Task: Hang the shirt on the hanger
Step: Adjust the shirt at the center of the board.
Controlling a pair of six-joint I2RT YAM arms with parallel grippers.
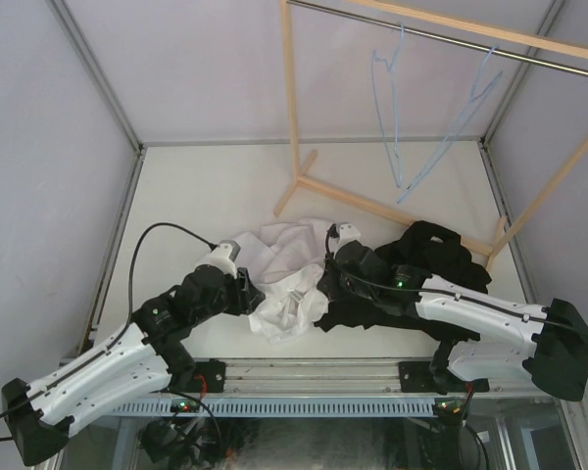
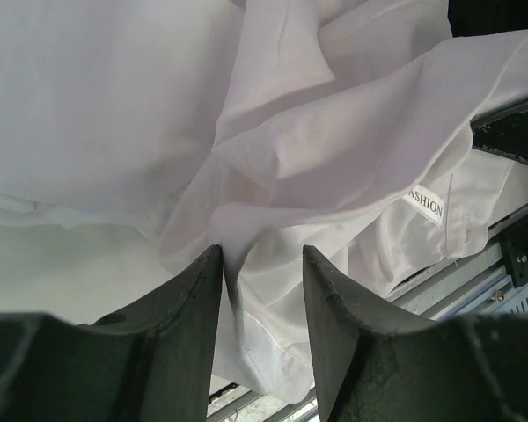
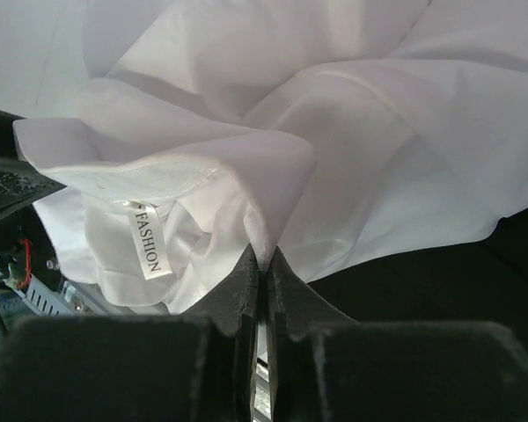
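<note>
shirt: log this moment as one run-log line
white shirt: crumpled on table | right gripper: shut on shirt fold | left gripper: open around shirt fabric

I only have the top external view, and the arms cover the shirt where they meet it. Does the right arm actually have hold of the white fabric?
Observer: Yes. The right wrist view shows the right gripper with its fingers pressed together on a fold of the white shirt.
Operator: And the left one?
Observer: The left wrist view shows the left gripper open. Its fingers stand apart, with white fabric showing in the gap but nothing pinched.
</note>
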